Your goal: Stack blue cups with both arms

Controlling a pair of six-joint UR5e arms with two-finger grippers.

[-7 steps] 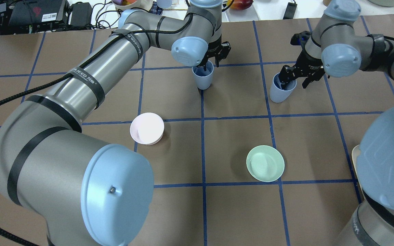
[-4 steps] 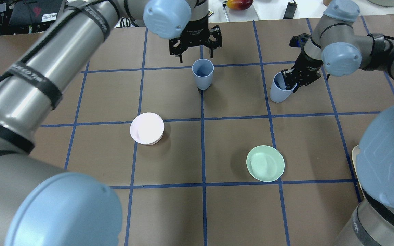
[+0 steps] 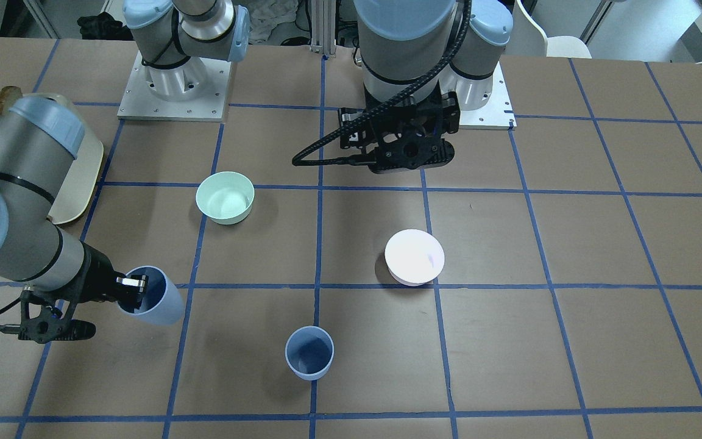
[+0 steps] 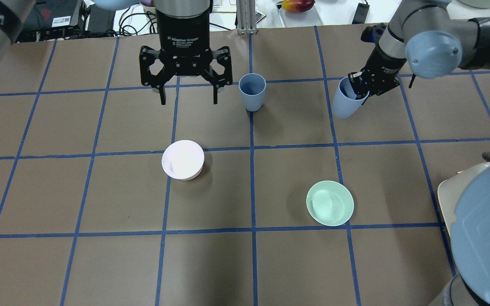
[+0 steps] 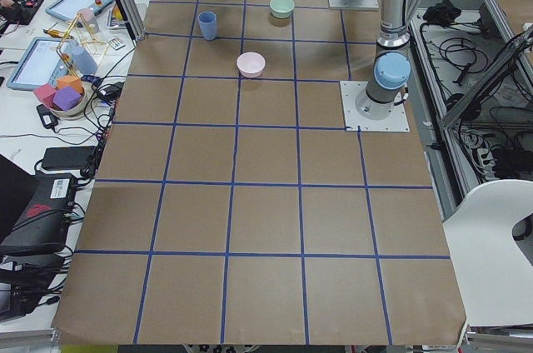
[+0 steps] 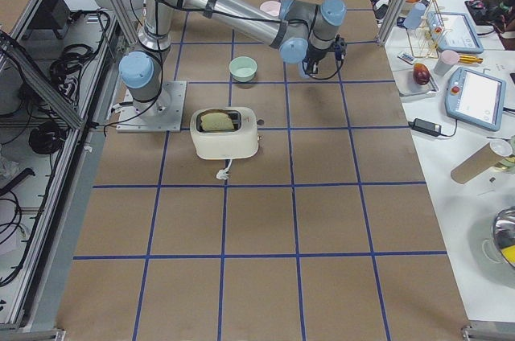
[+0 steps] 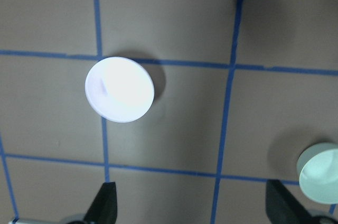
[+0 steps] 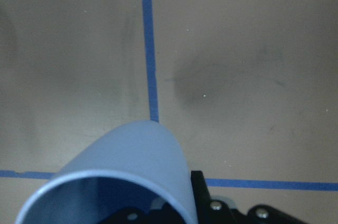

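Brown paper-covered bench (image 4: 100, 191), ruled into squares by blue tape; cluttered side tables beyond its far edge. Item one: upright blue cup (image 4: 252, 91), mouth up, standing on a tape line near the far middle of the grid, untouched by either arm. Item two: tilted blue cup (image 4: 345, 104), on the robot's right of the first and well apart from it, leaning with its mouth toward the right arm; whether its base touches the bench cannot be told. Right tool (image 4: 357, 91): closed on that cup's rim, one finger inside the mouth, the other against the outer wall. Left tool (image 4: 189, 100): fingers spread wide, holding nothing, pointing down above the bench on the robot's left of the upright cup and clear of it. Also present: pink bowl (image 4: 183, 160) and mint-green bowl (image 4: 329, 202), both nearer the robot, apart from each other; white toaster (image 6: 225, 133) beside the right arm's base.
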